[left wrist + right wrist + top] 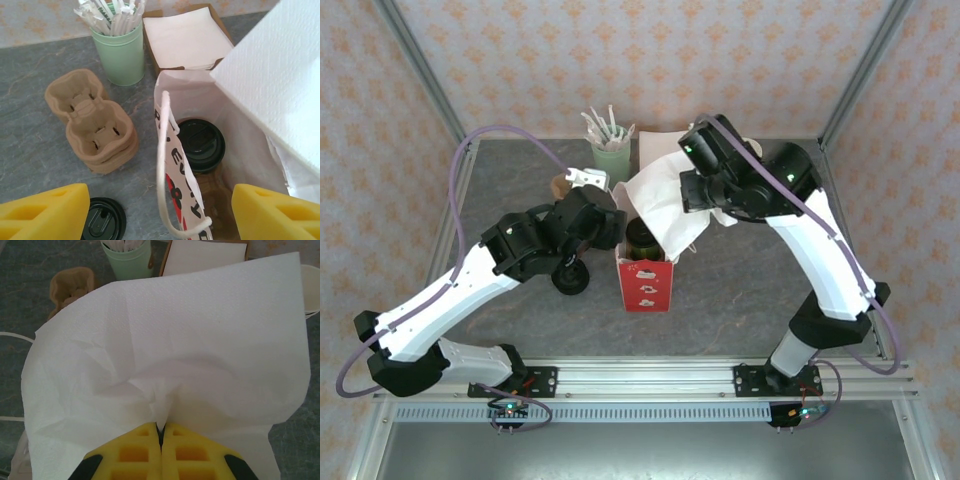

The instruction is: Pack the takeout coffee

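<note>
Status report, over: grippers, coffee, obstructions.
Left gripper open, by bag. Right gripper shut on napkin. Coffee lidded, inside bag. Napkin overhangs bag mouth.

A grey marbled table carries several things. At the back stands a tall pale mint-green cup of white utensils, with a brown cardboard box of white napkins just beside it. Nearer are a stack of brown moulded-pulp cup carriers, a flat round black plastic lid and an upright red-and-white paper bag.
</note>
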Tool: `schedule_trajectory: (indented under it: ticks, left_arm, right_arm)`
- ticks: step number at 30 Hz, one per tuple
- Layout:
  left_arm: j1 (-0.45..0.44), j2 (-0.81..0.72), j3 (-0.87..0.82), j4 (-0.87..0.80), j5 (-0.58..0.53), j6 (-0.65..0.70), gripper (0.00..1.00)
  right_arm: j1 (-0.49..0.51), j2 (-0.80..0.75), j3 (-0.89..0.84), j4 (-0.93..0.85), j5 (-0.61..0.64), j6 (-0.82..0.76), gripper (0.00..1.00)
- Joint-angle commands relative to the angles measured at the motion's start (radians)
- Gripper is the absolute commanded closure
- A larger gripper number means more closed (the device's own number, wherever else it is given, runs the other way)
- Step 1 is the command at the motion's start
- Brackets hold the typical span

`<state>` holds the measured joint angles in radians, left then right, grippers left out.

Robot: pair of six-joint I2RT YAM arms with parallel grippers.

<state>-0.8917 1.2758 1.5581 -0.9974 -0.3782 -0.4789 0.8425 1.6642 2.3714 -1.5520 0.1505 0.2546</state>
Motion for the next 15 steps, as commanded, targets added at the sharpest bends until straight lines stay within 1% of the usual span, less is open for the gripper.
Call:
schedule_trajectory:
  ticks: [1, 6, 9, 12, 15]
  left_arm:
    - [0.016, -0.017, -0.018, 0.022, -0.05, -0.038, 0.27]
    - [0.03, -0.037, -0.05, 0.037, -0.041, -0.045, 0.35]
    - [0.038, -0.047, -0.065, 0.04, -0.031, -0.045, 0.43]
    - [0.043, -0.055, -0.08, 0.046, -0.024, -0.047, 0.5]
    - [0.047, -0.062, -0.096, 0.056, -0.014, -0.045, 0.54]
  right_arm:
    - [0.013, 0.029, 0.026, -0.034, 0.007, 0.029, 1.0]
    - [0.027, 0.093, 0.021, -0.003, -0.043, 0.032, 1.0]
    - [0.029, 0.124, 0.005, 0.025, -0.073, 0.032, 1.0]
    - [0.029, 0.145, -0.025, 0.059, -0.09, 0.033, 1.0]
    - [0.029, 0.147, -0.083, 0.12, -0.13, 0.041, 1.0]
